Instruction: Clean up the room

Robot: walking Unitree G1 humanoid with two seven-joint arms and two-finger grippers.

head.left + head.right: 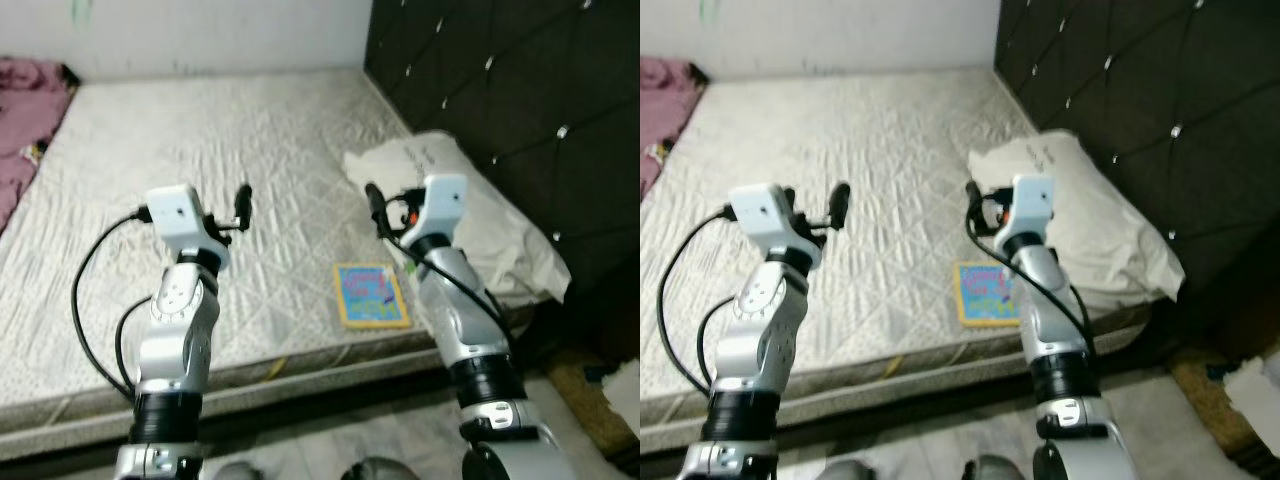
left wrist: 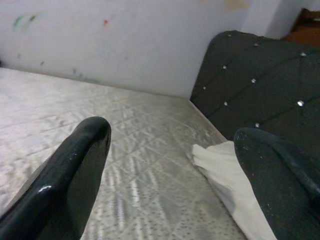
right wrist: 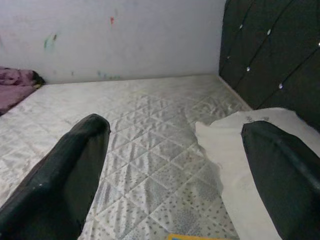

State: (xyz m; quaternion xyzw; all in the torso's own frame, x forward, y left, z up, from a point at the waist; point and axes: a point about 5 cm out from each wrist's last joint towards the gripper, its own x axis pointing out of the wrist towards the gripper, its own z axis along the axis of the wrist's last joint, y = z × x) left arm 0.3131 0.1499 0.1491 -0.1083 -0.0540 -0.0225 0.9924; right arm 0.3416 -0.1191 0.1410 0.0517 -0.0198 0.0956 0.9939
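A colourful children's book (image 1: 371, 295) with a yellow border lies flat on the bare quilted mattress (image 1: 200, 140), near its front edge. A white pillow (image 1: 470, 215) rests at the right end against the dark headboard. My left gripper (image 1: 241, 208) is raised over the middle of the mattress, open and empty; in the left wrist view its fingers (image 2: 85, 150) stand wide apart. My right gripper (image 1: 374, 208) hovers open just beyond the book, by the pillow's near corner. The right wrist view shows the pillow (image 3: 250, 150) between its spread fingers.
A black tufted headboard (image 1: 520, 90) walls off the right side. A pink blanket (image 1: 25, 110) is bunched at the far left of the bed. A white wall runs behind. Brown and white clutter (image 1: 615, 395) lies on the floor at the lower right.
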